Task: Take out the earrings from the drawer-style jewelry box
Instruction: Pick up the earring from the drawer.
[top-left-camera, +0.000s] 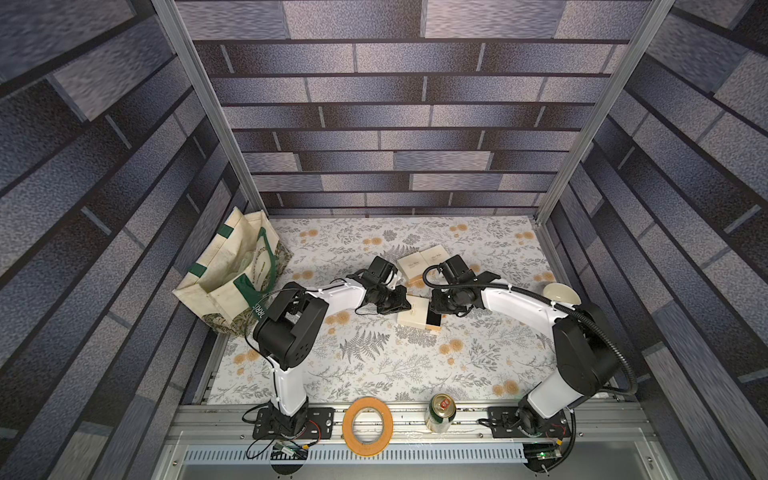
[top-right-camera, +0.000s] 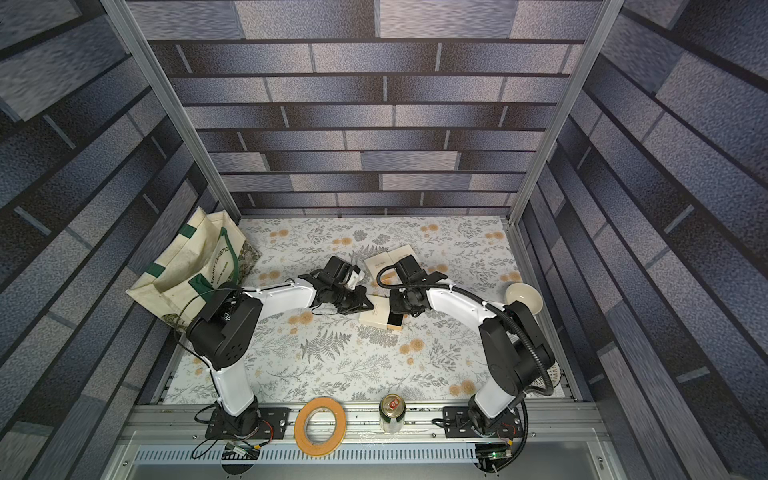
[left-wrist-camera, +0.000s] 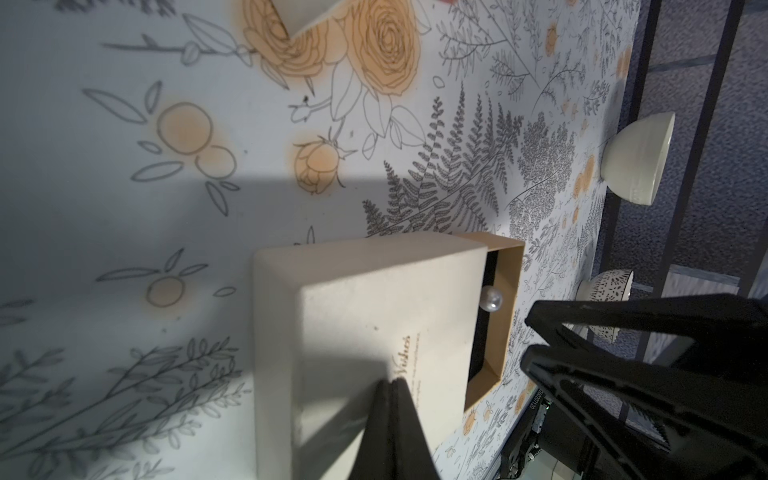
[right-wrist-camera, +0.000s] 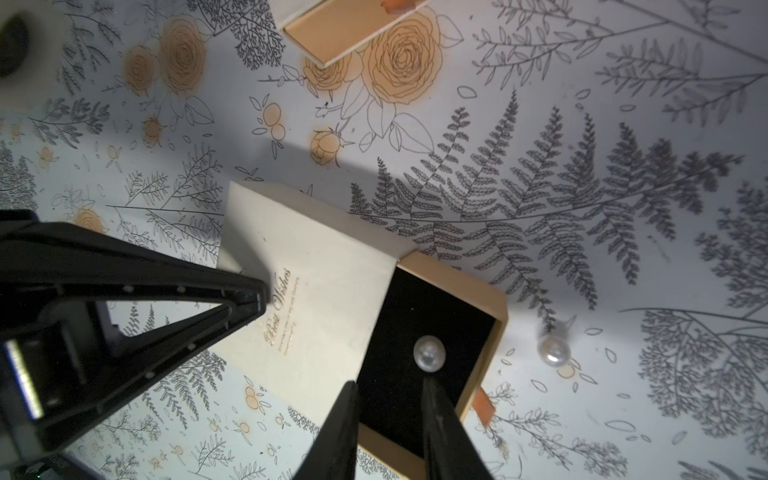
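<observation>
The cream drawer-style jewelry box (top-left-camera: 411, 313) lies mid-table, and its tan drawer (right-wrist-camera: 457, 270) with black lining is pulled partly out. One pearl earring (right-wrist-camera: 429, 353) rests on the lining, also showing in the left wrist view as the earring (left-wrist-camera: 491, 298). A second earring (right-wrist-camera: 552, 347) lies on the floral table beside the drawer, slightly blurred. My left gripper (left-wrist-camera: 392, 380) is shut, its tips pressing on the box's lid (left-wrist-camera: 374, 316). Over the drawer hovers my right gripper (right-wrist-camera: 390, 384), open, with the earring just beyond its fingertips and nothing between them.
Two more cream boxes (top-left-camera: 419, 264) sit just behind the grippers. A canvas tote bag (top-left-camera: 232, 270) stands far left and a white bowl (top-left-camera: 561, 293) far right, with a patterned bowl (left-wrist-camera: 606, 286) near it. A tape roll (top-left-camera: 368, 424) and a can (top-left-camera: 440, 413) stand on the front rail.
</observation>
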